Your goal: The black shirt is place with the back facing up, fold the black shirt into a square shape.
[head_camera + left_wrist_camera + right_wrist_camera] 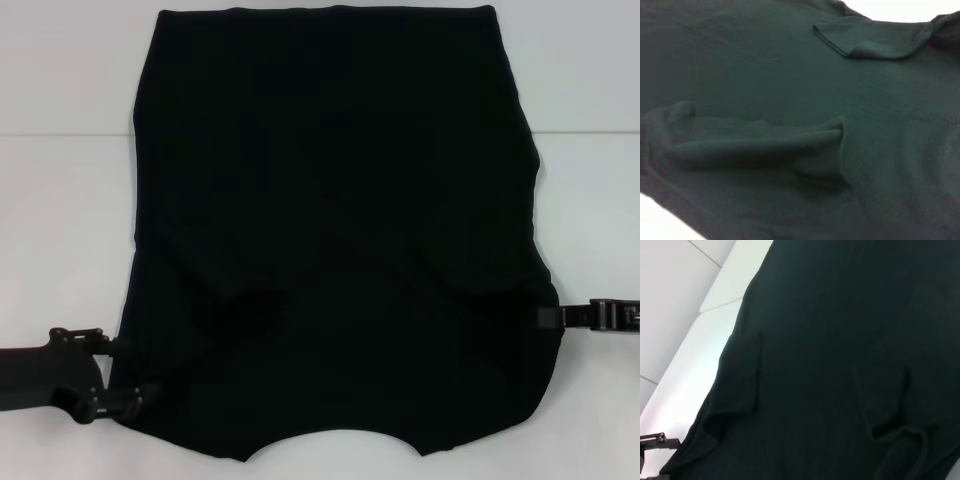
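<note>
The shirt (335,230) lay flat on the white table (60,230), both sleeves folded in over the body, collar edge nearest the robot. The left gripper (118,372) sat low at the shirt's near left edge, its fingers spread apart with the cloth edge just beside them. The right gripper (548,316) reached in from the opposite side, touching the shirt's right edge; whether it was pinching the cloth could not be told.
</note>
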### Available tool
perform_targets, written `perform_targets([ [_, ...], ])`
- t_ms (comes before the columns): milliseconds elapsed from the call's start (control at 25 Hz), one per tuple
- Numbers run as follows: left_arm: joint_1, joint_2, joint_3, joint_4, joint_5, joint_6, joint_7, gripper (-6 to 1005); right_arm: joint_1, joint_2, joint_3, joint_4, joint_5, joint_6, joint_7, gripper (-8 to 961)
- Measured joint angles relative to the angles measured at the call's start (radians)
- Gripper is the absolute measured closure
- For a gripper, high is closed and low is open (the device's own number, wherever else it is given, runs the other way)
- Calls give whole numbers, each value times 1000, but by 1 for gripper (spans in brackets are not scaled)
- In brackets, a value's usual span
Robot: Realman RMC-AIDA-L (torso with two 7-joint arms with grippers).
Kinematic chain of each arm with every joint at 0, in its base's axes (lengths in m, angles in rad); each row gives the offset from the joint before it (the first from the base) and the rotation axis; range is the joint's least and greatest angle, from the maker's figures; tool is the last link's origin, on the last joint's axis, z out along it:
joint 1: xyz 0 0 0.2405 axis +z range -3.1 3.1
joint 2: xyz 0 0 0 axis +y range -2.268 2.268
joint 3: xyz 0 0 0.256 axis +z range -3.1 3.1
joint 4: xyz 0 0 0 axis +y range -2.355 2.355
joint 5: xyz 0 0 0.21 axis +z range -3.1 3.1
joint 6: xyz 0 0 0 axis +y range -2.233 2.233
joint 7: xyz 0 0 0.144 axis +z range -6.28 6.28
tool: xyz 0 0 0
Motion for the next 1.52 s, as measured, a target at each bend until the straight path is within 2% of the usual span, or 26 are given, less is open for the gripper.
perform_targets([
  [200, -6, 0, 0, -23, 9, -35, -8, 293, -4, 0, 0, -1, 0, -1, 0, 921],
  [440, -3, 0, 0, -21, 5, -35, -5, 529, -5, 0, 0, -4, 1, -5, 0, 921],
  [640, -1, 1, -14, -16, 4, -34, -11, 773, -7, 1, 0, -3, 2, -7, -3, 921],
  [960, 1, 4, -95, 1, -5, 27, -6, 965, -18, 2, 9, -2, 2, -8, -19, 921],
  [1520, 27, 7, -197, 12, -6, 86, -9, 992, -75, 6, 37, 0, 2, -49, -95, 921],
])
